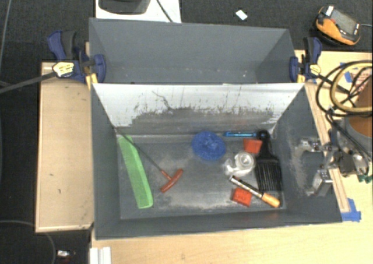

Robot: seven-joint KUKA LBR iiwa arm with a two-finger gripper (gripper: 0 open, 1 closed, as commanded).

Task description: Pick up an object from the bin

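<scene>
Black brush (lying flat), right side

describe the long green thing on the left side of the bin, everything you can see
The green strip is long, narrow and flat, pale green all over, and looks like plastic. It may be a comb, though no teeth can be made out. It lies flat on the bin floor, slanting along the foot of the left wall, with its far end close to that wall and its near end further out. The thin dark shaft of a red-handled tool lies across its far end. A small red piece lies apart to its right.
</scene>
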